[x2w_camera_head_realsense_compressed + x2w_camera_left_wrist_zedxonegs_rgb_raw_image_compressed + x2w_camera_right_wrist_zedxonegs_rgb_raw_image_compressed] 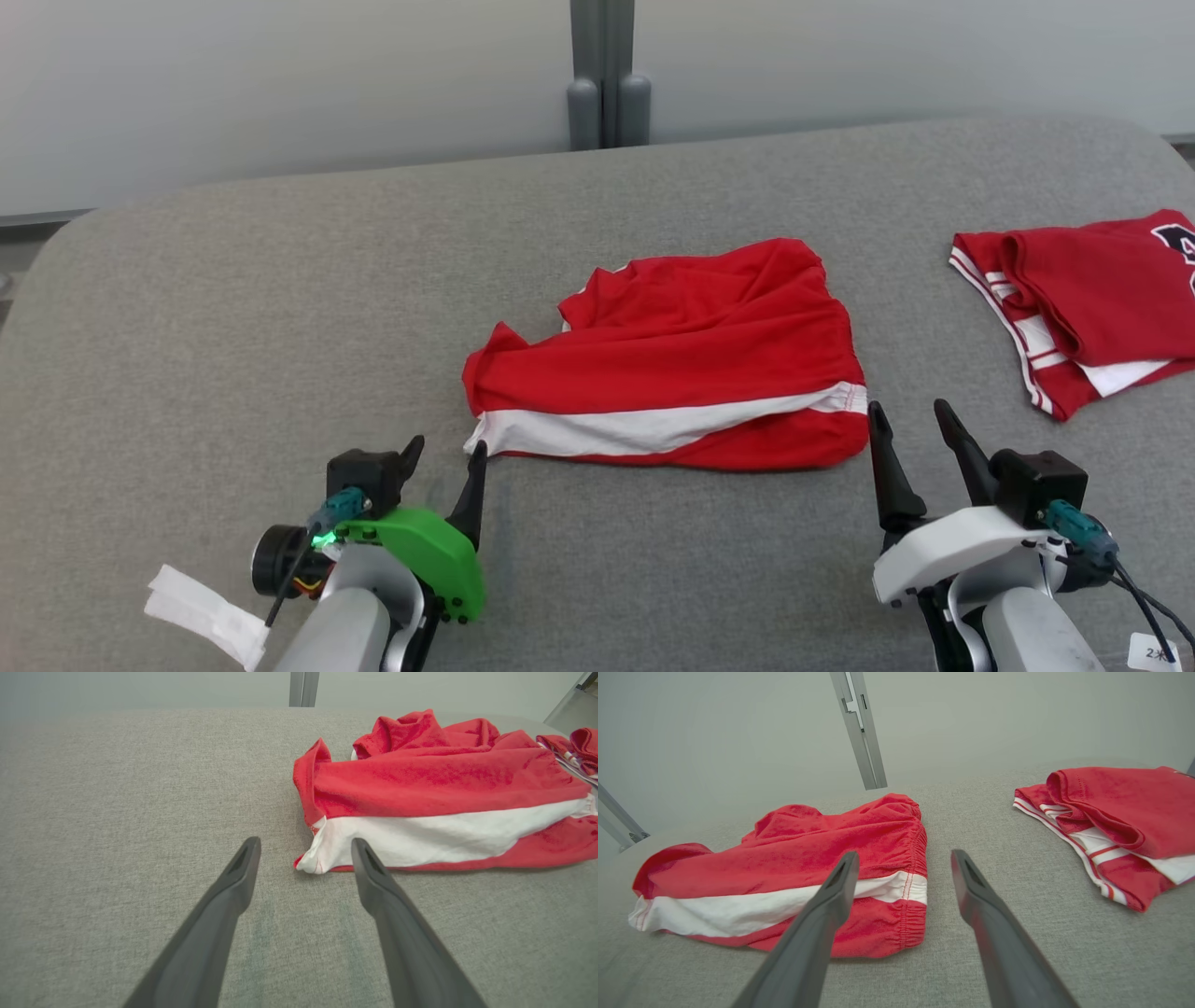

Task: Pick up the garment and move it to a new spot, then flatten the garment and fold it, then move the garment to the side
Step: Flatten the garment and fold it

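**Red garment (672,364) lies mid-table, both claws wide and empty**

Head view: the white-striped garment lies crumpled in the middle of the grey table (280,327). The left gripper (447,446) sits at its near left corner and the right gripper (907,408) just beside its near right end. A second red garment (1083,299) lies folded, well apart.

Left wrist view: the spread fingers frame the garment's white corner.

Right wrist view: one spread finger overlaps the elastic end; contact unclear.

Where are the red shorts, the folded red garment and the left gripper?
red shorts (691,355), head view, red panel above the white stripe.
folded red garment (1102,280), head view, on its top red layer.
left gripper (447,444), head view, midway between its fingertips.
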You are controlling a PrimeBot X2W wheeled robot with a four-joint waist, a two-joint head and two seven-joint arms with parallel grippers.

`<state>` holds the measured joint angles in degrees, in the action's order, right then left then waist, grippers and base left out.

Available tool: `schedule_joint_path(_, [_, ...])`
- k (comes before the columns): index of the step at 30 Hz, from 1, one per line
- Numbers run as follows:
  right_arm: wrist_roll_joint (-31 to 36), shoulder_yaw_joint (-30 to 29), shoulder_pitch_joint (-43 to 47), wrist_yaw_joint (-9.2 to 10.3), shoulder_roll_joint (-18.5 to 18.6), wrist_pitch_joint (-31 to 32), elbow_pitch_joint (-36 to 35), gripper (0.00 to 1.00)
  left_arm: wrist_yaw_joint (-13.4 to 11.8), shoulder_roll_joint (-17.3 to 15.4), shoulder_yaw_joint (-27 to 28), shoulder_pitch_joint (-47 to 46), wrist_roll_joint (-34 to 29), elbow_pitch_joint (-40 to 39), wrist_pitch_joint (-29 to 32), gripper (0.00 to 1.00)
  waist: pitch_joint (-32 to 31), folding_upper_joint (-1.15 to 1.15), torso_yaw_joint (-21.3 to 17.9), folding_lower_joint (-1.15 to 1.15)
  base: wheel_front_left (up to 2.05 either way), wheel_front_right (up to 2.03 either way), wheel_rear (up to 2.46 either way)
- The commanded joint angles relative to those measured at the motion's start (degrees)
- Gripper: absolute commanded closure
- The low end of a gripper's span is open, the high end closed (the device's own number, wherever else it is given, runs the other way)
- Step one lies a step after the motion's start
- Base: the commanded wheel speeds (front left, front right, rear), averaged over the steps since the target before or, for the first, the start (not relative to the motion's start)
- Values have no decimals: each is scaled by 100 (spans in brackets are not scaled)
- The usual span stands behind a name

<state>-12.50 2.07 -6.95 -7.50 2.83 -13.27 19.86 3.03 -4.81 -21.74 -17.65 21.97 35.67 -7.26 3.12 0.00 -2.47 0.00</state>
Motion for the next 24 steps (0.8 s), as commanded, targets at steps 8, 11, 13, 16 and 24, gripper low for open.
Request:
schedule_joint_path(8, [-36,-12,-295,4,12,-94,145,0,129,-75,0,-581,104,700,20,0,470,0,-479,0,0,0,0])
schedule_joint_path(11, [-44,-33,-320,4,12,-115,199,0,137,-52,7,-670,130,854,-26,20,485,0,-491,0,0,0,0])
schedule_joint_path(13, [-49,-59,-363,4,12,-124,254,0,131,-25,7,-723,148,944,-44,56,490,0,-478,0,0,0,0])
schedule_joint_path(16, [72,-44,-462,4,11,-51,362,0,125,10,5,-791,198,1045,-124,100,496,0,-450,0,0,0,0])
schedule_joint_path(24, [617,28,-1062,5,80,706,914,0,156,85,-47,-935,289,1178,-348,100,541,0,-291,0,0,0,0])
